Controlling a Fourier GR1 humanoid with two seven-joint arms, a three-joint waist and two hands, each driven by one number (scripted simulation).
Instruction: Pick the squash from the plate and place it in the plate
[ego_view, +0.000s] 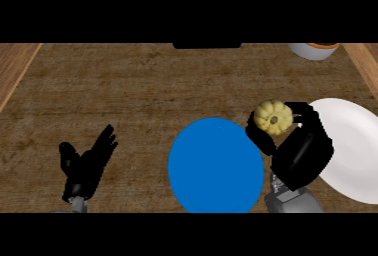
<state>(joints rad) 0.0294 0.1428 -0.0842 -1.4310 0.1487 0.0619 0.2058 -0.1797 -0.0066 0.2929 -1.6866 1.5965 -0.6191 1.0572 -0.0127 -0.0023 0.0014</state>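
A pale yellow ribbed squash (272, 116) is held in my right hand (301, 150), whose black fingers curl round it from below and the right. The squash hangs between the two plates, over the bare counter just past the upper right rim of the blue plate (214, 170). The white plate (351, 150) lies to the right, partly hidden by my right hand and forearm. My left hand (87, 162) rests open at the lower left, fingers pointing up, away from both plates.
The wooden counter (133, 90) stretches across the view, with lighter wood strips along its left and right edges. A white cup with an orange rim (316, 50) stands at the far right back. A dark object (207, 45) sits at the back centre edge.
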